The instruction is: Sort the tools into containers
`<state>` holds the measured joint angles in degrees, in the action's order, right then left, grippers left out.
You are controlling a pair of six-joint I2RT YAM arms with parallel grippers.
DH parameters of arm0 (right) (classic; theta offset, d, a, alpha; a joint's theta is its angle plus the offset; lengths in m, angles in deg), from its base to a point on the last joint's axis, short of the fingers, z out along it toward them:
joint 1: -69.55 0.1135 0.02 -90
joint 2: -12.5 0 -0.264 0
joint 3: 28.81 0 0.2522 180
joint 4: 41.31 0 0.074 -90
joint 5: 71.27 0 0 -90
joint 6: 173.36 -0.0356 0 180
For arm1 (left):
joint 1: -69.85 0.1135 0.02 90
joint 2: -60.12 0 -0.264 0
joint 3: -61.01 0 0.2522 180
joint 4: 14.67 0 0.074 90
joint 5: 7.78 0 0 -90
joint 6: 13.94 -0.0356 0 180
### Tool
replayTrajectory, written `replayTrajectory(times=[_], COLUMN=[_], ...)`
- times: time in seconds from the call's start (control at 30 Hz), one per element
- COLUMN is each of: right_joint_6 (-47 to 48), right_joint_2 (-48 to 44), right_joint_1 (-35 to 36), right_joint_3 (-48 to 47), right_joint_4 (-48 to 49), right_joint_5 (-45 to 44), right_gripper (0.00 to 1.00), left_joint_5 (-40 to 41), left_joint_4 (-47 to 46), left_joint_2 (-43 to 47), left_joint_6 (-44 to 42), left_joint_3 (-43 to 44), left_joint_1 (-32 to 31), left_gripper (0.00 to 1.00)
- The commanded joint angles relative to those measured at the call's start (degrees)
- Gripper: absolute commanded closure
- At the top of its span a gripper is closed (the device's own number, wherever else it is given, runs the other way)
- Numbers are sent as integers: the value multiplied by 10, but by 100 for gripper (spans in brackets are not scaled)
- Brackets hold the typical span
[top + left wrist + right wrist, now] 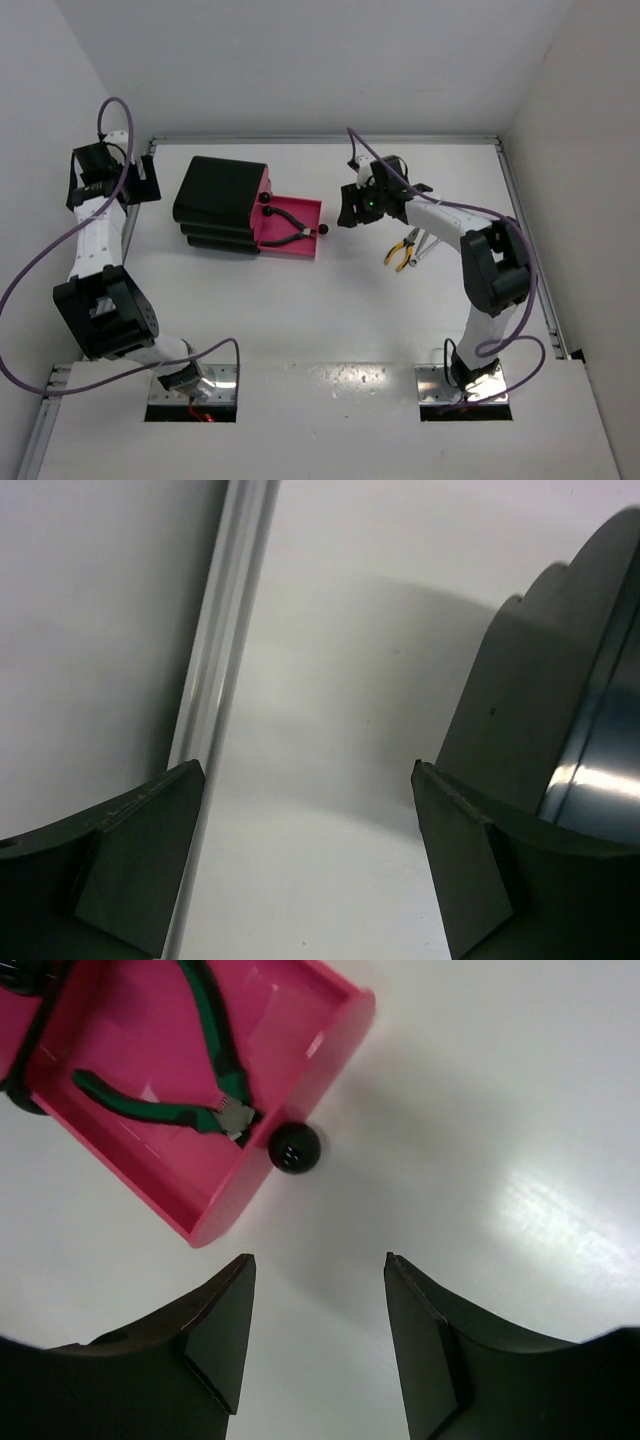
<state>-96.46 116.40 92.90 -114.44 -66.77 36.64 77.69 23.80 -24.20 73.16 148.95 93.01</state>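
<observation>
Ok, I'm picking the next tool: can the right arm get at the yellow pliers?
Probably yes. The yellow pliers lie on bare table beside the wrench, nothing on top. The right gripper is open and empty, though it faces the drawer and would have to turn round.

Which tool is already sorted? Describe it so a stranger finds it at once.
Find the black cabinet at the far left of the table; one pink drawer is pulled out to its right. Inside lies a pair of small pliers, head near the drawer's round black knob. Its handles are green, unlike the yellow-handled pliers lying loose on the table.
</observation>
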Motion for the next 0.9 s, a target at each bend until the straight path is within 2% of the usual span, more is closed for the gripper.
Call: replayTrajectory(times=[0.0, 0.27, 0.6, 0.87], right_joint_6=[-98, -125, -148, -163], right_joint_2=[21, 71, 126, 174], right_joint_1=[4, 9, 49, 72], right_joint_3=[13, 31, -4, -53], right_joint_4=[19, 29, 35, 54], right_joint_5=[-22, -42, -40, -30], right_gripper=[45, 46, 46, 46], left_joint_5=[-36, -28, -28, -97], left_joint_4=[-1, -30, -84, -108], left_joint_2=[-7, -31, -50, -55], left_joint_6=[-41, -55, -66, -66], left_joint_3=[6, -47, -122, -161], left_joint_1=[7, 7, -5, -17], left_gripper=[9, 9, 9, 9])
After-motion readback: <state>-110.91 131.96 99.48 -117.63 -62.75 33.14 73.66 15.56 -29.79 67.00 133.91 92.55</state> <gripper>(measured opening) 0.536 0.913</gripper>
